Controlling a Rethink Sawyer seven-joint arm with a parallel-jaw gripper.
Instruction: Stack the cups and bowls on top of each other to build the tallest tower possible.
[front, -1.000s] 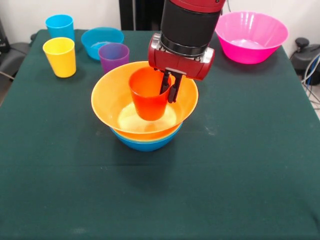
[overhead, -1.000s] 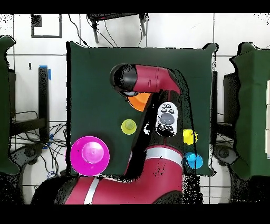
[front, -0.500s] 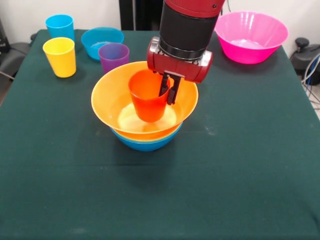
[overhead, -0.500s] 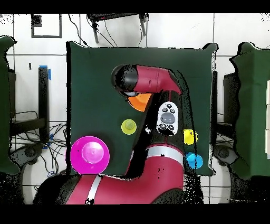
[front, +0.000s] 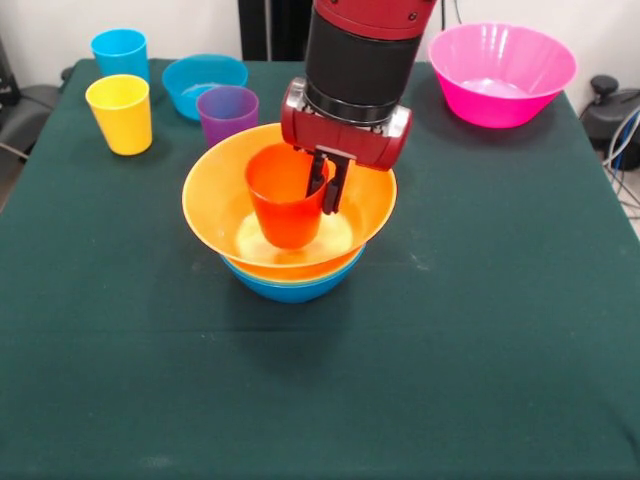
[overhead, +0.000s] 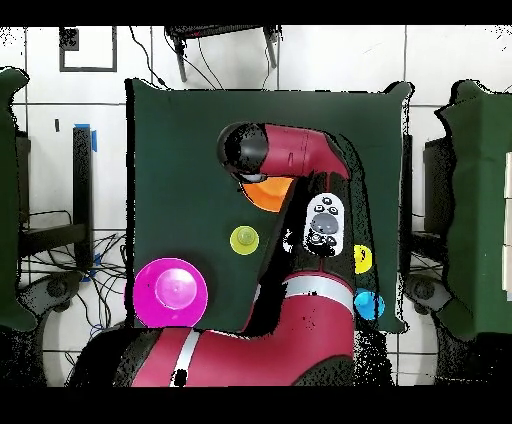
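The gripper pinches the right rim of the orange cup, one finger inside it and one outside. The cup sits upright inside the large orange-yellow bowl, which is nested in a blue bowl at the table's middle. The yellow cup, blue cup, purple cup and pink bowl stand apart behind

front and overhead, same table
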